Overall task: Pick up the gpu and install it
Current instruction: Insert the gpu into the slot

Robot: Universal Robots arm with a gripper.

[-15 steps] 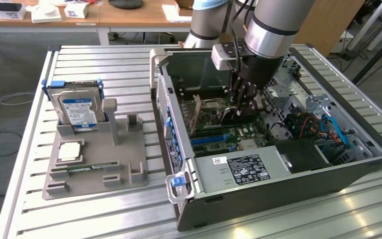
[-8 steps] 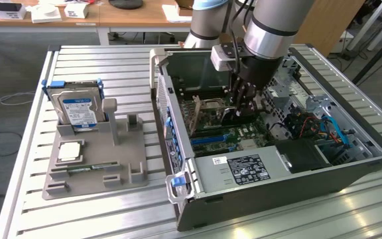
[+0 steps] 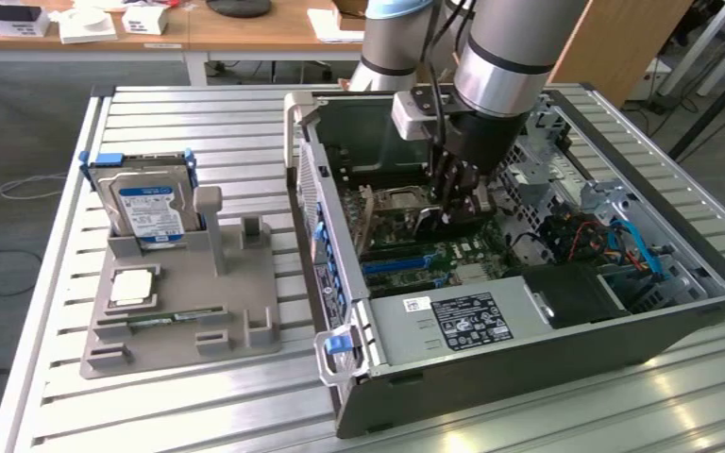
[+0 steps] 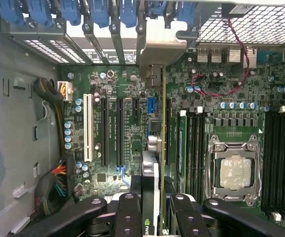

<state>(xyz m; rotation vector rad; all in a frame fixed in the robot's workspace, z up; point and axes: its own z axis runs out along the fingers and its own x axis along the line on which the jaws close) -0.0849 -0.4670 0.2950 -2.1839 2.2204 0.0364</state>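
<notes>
Inside the open case (image 3: 527, 377), one pincer (image 3: 457, 212) grips one gpu (image 4: 150, 173).

The arm (image 3: 514, 47) comes steeply down from above into the open computer case (image 3: 501, 373), its wrist nearly vertical over the case's middle. The gripper (image 3: 459, 209) hangs inside the case, pointing straight down. Its dark fingers (image 4: 127, 212) are clamped on either side of the gpu (image 4: 150, 173), which sits edge-on between them.
</notes>
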